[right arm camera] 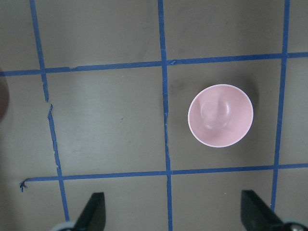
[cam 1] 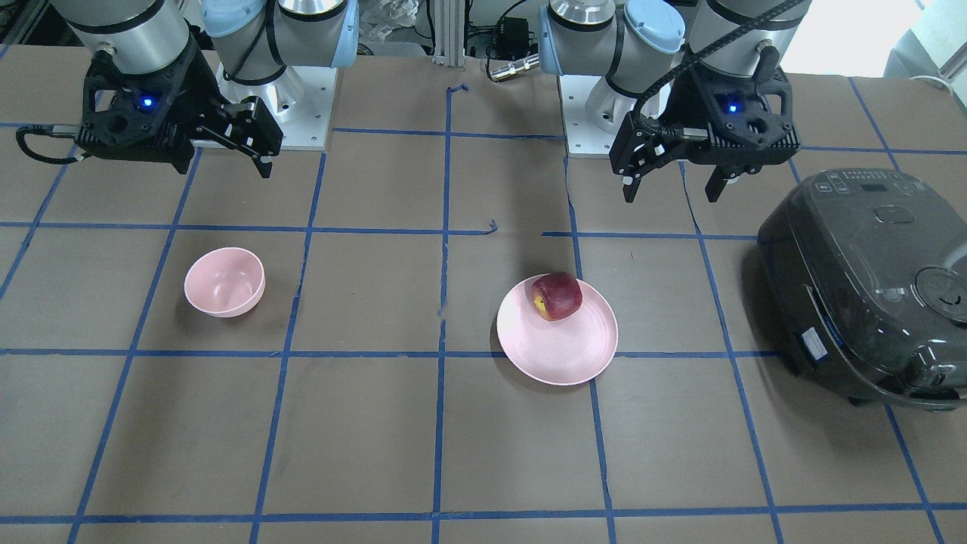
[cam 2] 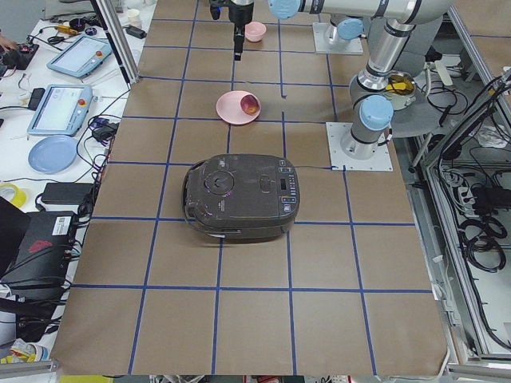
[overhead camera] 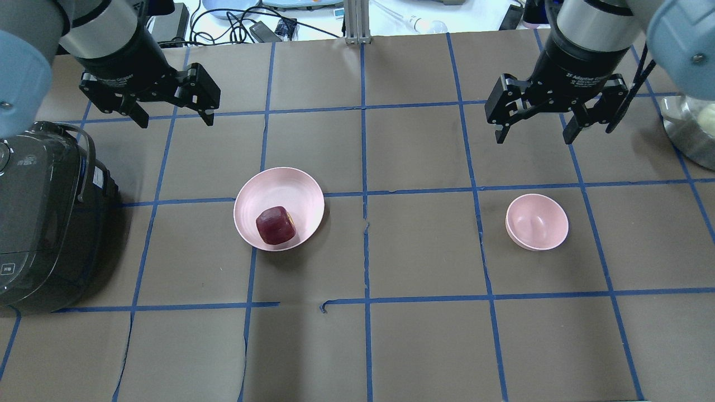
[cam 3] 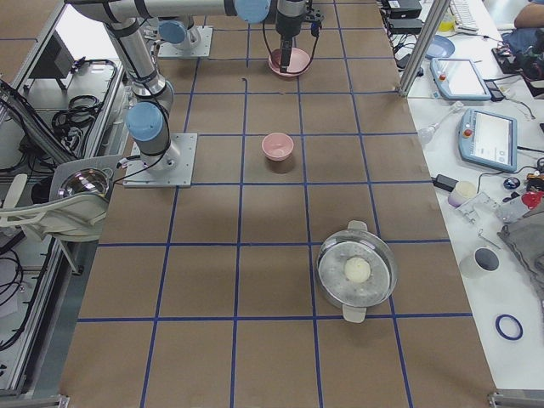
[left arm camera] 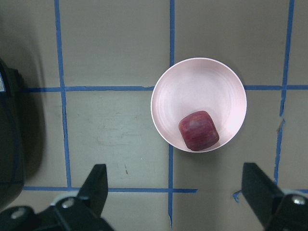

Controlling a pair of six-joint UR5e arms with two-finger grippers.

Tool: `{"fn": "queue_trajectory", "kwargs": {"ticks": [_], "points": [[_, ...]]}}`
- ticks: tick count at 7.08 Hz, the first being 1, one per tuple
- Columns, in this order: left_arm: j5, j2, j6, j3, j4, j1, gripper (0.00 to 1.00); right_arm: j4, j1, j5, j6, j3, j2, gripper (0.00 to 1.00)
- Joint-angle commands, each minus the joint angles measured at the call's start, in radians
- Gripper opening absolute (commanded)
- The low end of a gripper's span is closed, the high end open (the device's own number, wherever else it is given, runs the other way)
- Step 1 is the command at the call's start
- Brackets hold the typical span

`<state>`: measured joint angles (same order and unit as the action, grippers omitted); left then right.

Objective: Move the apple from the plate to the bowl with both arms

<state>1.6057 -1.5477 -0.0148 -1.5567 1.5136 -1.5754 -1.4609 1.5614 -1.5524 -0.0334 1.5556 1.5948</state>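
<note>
Apple [overhead camera: 275, 225], dark red with a small yellowish patch, sat on the pale pink plate [overhead camera: 279, 184], close to the rim on the robot's side. The small pink bowl [overhead camera: 537, 222] stood well apart from it, on the robot's right half of the table [overhead camera: 424, 346], with nothing in it.

From where I stood, the only writing I could make out was white lettering on the right wrist collar beginning "2F Adaptive". The dark rice cooker [overhead camera: 39, 223] beside the plate had a small white sticker and a printed control panel, both too small to read.

The overhead view cut the cooker off at its edge, and did the same to a steel pot [overhead camera: 690, 131] with something pale and round inside. From the right-hand end of the table, the near arm's gripper stood in front of the plate and hid part of it. Each wrist camera caught only the tips of its own fingers.

The left gripper [overhead camera: 176, 116] hung above the table near the plate, pointing down, its fingers spread wide and holding nothing. The right gripper [overhead camera: 534, 135] hung likewise near the bowl, also spread wide and empty. A blue light glowed on each.
</note>
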Motion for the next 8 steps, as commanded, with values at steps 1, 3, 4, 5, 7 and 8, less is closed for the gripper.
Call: {"fn": "queue_trajectory", "kwargs": {"ticks": [1, 3, 4, 5, 7, 8], "points": [[-0.001, 0.0, -0.001, 0.0, 0.0, 0.0, 1.0, -0.009, -0.001, -0.008, 0.02, -0.008, 0.001, 1.0], [-0.001, 0.0, -0.001, -0.002, 0.0, 0.0, 1.0, -0.025, 0.0, -0.009, 0.007, 0.0, 0.0, 1.0], [-0.001, -0.002, -0.002, 0.0, -0.001, 0.0, 1.0, -0.024, -0.003, -0.014, 0.004, -0.005, 0.001, 1.0], [0.0, -0.003, -0.002, 0.0, -0.001, 0.0, 1.0, -0.019, -0.001, -0.014, 0.004, 0.0, 0.001, 1.0], [0.003, -0.005, -0.025, -0.002, 0.0, -0.003, 1.0, -0.022, -0.001, -0.014, 0.006, 0.001, -0.004, 1.0], [0.0, -0.006, -0.036, -0.003, 0.0, -0.003, 1.0, -0.024, -0.001, -0.012, 0.007, 0.001, -0.007, 1.0]]}}
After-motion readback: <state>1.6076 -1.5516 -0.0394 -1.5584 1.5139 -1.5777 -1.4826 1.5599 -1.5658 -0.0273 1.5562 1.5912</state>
